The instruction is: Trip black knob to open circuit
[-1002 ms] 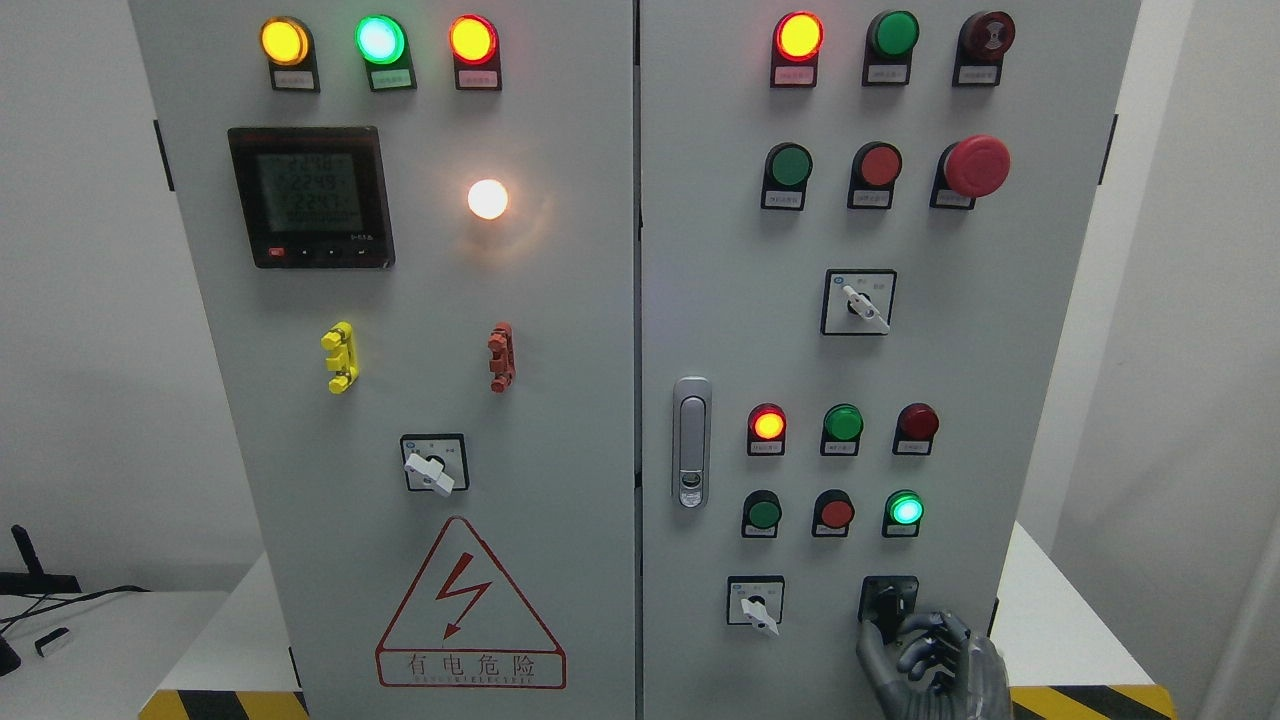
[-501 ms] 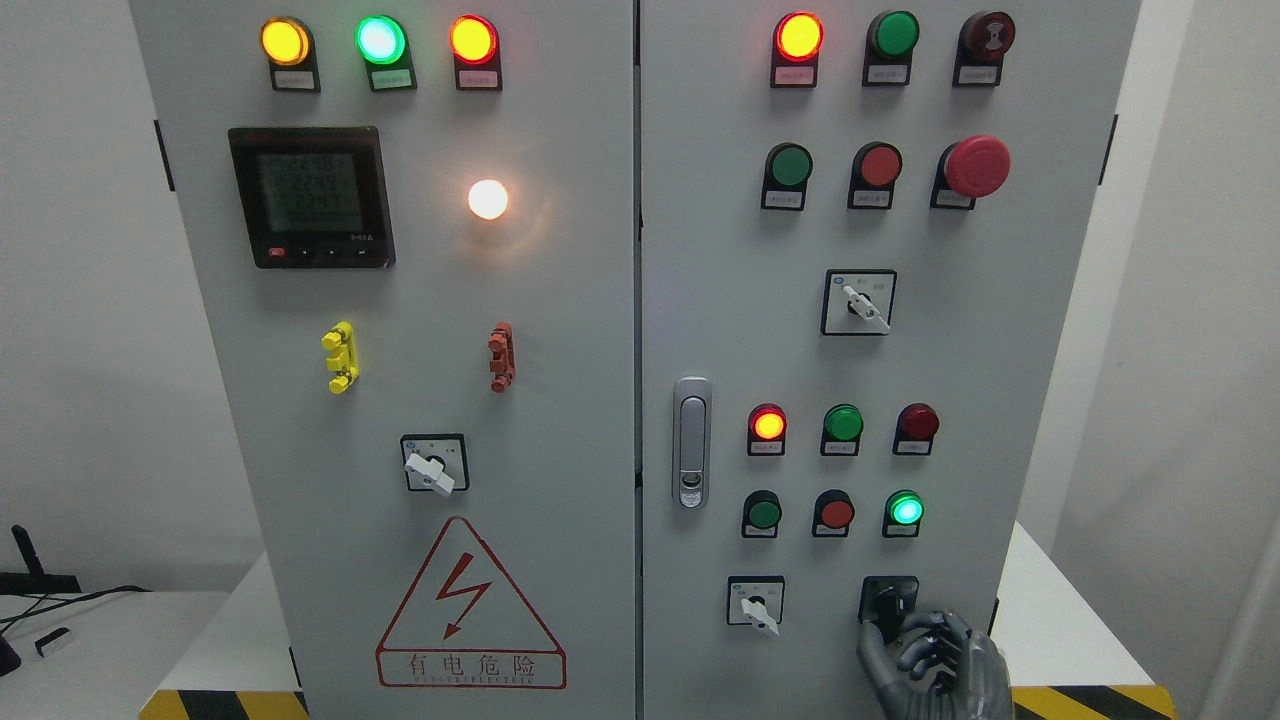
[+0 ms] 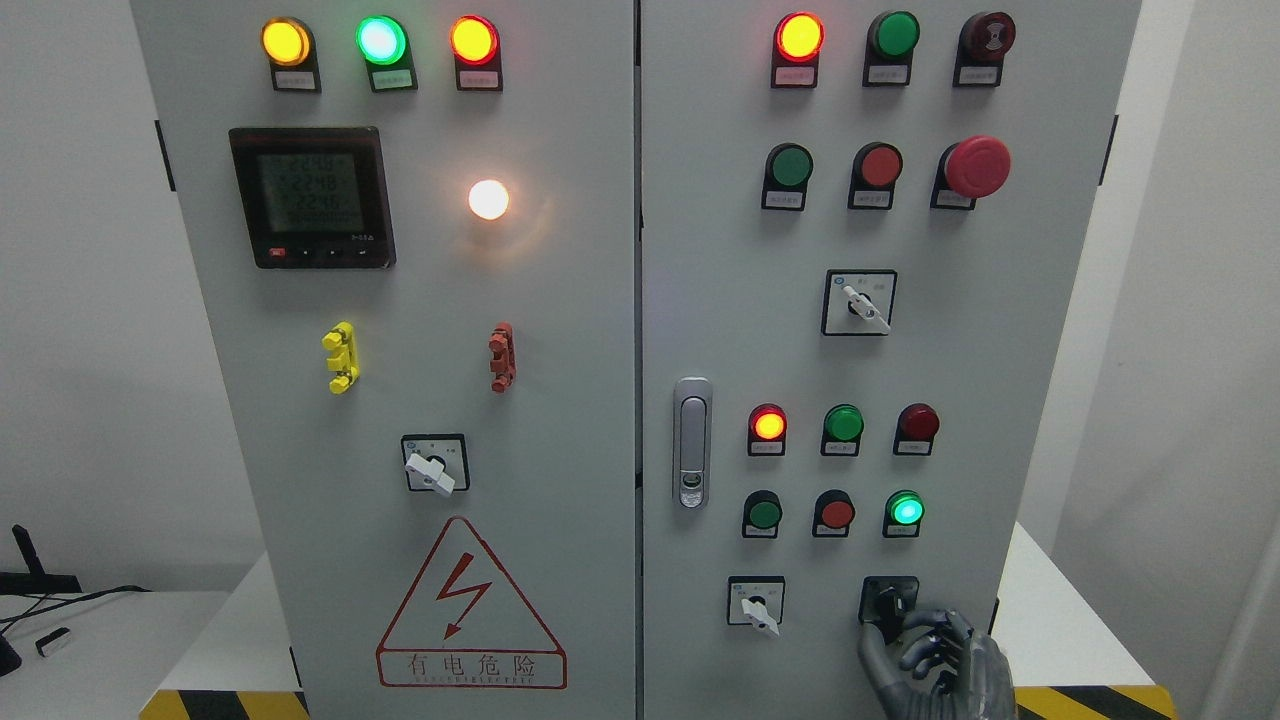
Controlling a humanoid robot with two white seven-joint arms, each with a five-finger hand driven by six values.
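Black knob (image 3: 889, 604), sitting at the cabinet door's (image 3: 1000, 330) bottom right corner beside a white-handled selector (image 3: 757, 604), is being pinched from below by the right hand (image 3: 935, 660), fingers curling on its lever, seemingly to twist it off while lamps are glowing.

Electrical test lab, control cabinet (image 3: 560, 330), lit indicator lamps (image 3: 380, 40)

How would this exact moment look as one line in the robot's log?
right hand | at black knob, lower right of cabinet door | fingers curled by it, grasp unclear | left arm unseen
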